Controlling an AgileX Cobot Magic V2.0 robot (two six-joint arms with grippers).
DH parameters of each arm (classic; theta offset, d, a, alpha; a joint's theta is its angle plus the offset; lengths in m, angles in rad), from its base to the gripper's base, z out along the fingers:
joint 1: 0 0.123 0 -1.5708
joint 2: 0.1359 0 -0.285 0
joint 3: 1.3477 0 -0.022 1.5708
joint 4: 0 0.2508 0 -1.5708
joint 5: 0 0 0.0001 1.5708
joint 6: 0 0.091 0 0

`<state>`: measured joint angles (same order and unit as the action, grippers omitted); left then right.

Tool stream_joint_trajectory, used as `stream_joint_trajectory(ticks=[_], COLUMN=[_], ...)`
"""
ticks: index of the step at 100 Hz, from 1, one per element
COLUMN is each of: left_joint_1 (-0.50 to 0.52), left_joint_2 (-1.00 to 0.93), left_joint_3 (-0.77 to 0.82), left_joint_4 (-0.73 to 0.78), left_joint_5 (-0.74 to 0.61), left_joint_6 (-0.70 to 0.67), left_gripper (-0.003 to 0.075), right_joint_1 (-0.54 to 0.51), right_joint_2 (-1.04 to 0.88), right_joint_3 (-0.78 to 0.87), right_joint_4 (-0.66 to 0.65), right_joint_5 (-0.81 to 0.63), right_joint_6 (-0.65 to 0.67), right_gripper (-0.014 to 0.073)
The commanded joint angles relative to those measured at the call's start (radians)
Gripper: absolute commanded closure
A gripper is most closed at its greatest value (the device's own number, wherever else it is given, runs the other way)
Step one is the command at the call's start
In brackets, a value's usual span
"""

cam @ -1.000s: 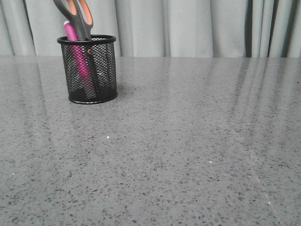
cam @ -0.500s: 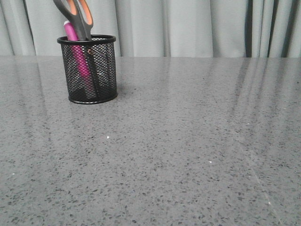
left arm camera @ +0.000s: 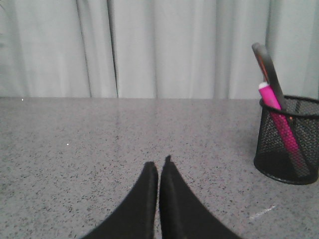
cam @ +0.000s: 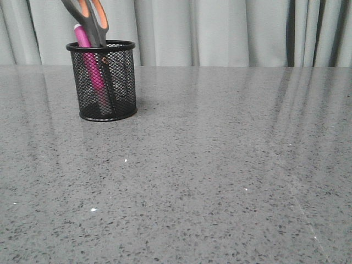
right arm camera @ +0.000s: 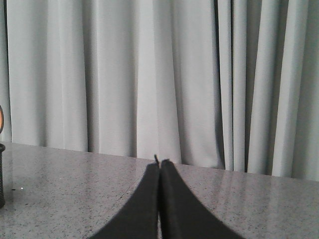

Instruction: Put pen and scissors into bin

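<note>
bin [cam: 102, 82] upright on table [cam: 220, 165]; pen [cam: 89, 63] and scissors [cam: 91, 19] stand inside | left gripper [left arm camera: 158, 167] pinched together, empty | right gripper [right arm camera: 159, 167] likewise

Left gripper [left arm camera: 158, 167]: I see jaws pressed together, holding nothing, low over table.
Right gripper [right arm camera: 159, 163]: I see jaws pressed together, empty, pointing level.

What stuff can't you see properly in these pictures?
- Scissors: the finger loops are cut off by the front view's top edge; the blades are dim behind the mesh.
- Pen: the print is too small to read.
- Pen cup: only a sliver shows at the right wrist view's edge.
- Left hand and right hand: out of the front view.
</note>
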<state>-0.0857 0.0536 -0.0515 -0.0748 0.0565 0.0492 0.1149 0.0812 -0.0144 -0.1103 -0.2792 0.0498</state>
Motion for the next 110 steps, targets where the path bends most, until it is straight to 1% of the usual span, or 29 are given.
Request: stream_joint_trajectory(ticks=[1,7,12,16,110], left_joint_1=[0.0,0.002,0.005,0.005,0.006], left_joint_2=[-0.047,-0.09,-0.084,-0.084,-0.084], left_joint_3=[0.013,0.052,0.079,0.079,0.077], left_joint_4=[0.05,0.052,0.052,0.05,0.045], left_joint_5=[-0.065,-0.065,-0.098,-0.056,-0.063], left_joint_6=[-0.049,-0.049,-0.065,-0.087,-0.089], left_gripper=[0.0741,0.0741,0.0741,0.0741,0.0741], right_joint_1=[-0.006,-0.006,-0.006,-0.006,-0.006], right_joint_2=[0.005,0.005,0.005,0.005,0.005], right_joint_3=[-0.028,-0.028,-0.028,-0.028,-0.028], right_joint_4=[0.004,0.004,0.004,0.004,0.004], right_joint_5=[-0.066,-0.066,-0.066,-0.066,-0.066], right_joint_6=[-0.003,-0.003,-0.003,-0.003,-0.003], right_gripper=[0.0668,0.0668,0.0668,0.0668,0.0668])
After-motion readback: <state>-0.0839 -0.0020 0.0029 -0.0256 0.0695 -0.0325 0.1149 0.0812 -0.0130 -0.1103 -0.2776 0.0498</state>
